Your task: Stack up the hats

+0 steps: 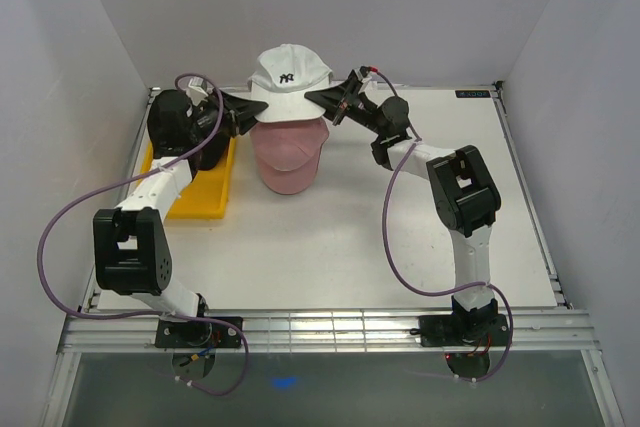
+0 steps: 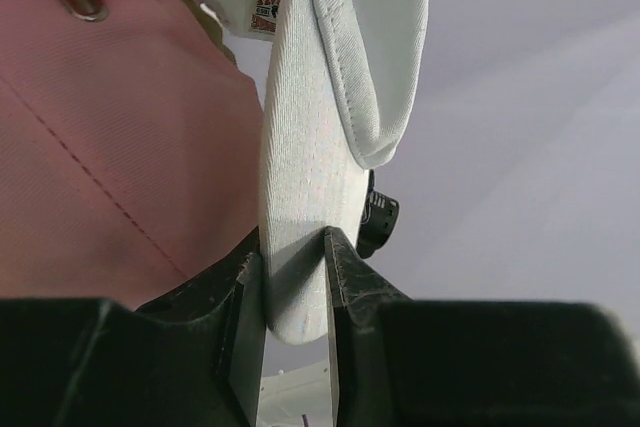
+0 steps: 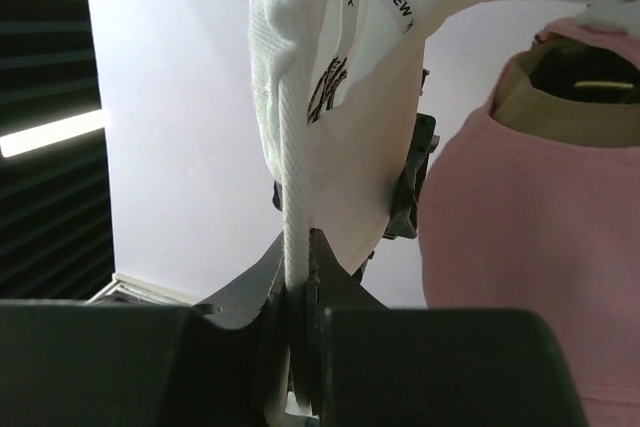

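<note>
Position of items: the white cap (image 1: 289, 71) is held up above the desk (image 1: 350, 237), at the rear centre, directly over the pink cap (image 1: 287, 154). Its dark logo faces the near edge. The pink cap rests on the desk with its brim pointing toward the arms. From above, the white cap overlaps the rear of the pink one. I cannot tell whether the two touch.

Left arm: the left pincer (image 2: 293, 282) is clamped on the left edge of the white cap. In the left wrist view the white fabric passes straight down between the two black fingers (image 2: 342, 292), which press it from both sides. The pink crown fills the area just beside them.

Right arm: the right pincer (image 3: 298, 287) is clamped on the opposite edge of the same cap. The right wrist view shows a thin fold of white fabric pinched tight, with almost no gap between the fingers. A printed label is visible inside the white cap.

Other findings: an edge of a tan cap (image 3: 565, 117) shows in the rear opening of the pink cap. A yellow tray (image 1: 205, 197) lies on the desk on the left, partly covered by the left arm.
</note>
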You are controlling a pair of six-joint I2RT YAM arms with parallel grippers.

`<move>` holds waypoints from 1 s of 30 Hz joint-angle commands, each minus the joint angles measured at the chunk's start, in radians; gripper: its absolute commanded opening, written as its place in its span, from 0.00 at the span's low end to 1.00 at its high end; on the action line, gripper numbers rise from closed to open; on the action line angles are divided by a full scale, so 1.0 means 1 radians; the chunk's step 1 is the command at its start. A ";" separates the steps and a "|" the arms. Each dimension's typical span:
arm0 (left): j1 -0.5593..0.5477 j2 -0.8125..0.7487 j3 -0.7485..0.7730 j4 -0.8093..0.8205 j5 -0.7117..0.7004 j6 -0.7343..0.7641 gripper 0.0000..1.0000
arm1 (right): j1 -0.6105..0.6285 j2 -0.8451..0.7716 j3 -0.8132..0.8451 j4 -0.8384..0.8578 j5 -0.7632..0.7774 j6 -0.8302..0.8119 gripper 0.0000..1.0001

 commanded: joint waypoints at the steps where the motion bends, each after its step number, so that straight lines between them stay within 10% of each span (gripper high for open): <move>1: -0.029 -0.036 -0.032 0.003 0.070 0.076 0.05 | 0.049 -0.075 -0.007 0.105 -0.134 -0.040 0.08; 19: -0.029 0.067 0.108 0.028 0.115 0.071 0.02 | 0.030 0.001 0.258 -0.134 -0.211 -0.177 0.08; 30: -0.029 0.077 0.057 0.072 0.133 0.057 0.02 | 0.028 -0.023 0.147 -0.049 -0.215 -0.169 0.08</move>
